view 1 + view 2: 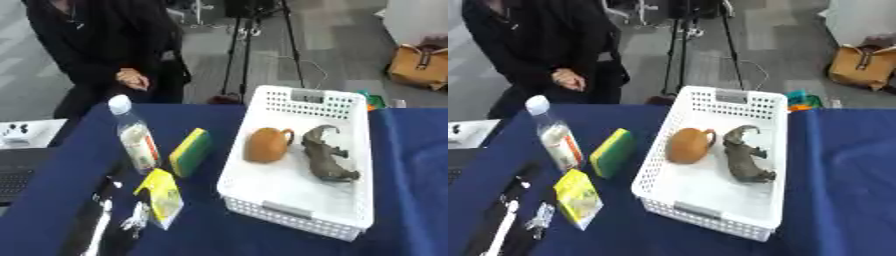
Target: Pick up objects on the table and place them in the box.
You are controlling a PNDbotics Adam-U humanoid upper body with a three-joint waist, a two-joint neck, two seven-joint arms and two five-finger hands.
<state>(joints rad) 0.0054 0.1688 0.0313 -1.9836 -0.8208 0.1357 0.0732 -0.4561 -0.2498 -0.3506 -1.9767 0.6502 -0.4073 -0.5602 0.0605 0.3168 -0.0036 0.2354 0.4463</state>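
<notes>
A white perforated box [262,202] stands on the blue table, holding a brown clay jug [267,145] and a grey toy animal [328,155]. To its left lie a yellow-green sponge [191,152] on its edge, a clear bottle [136,139] with a white cap, standing upright, and a yellow packet [163,196]. My left hand [134,220] comes in at the lower left on a black arm and sits just beside the packet's near left corner. Whether it touches the packet does not show. My right hand is out of sight.
A person in black sits at the far left edge of the table [411,165]. A laptop [16,175] and a white sheet [22,132] lie off the table's left side. Beyond are a tripod [249,45] and a tan bag [418,65] on the floor.
</notes>
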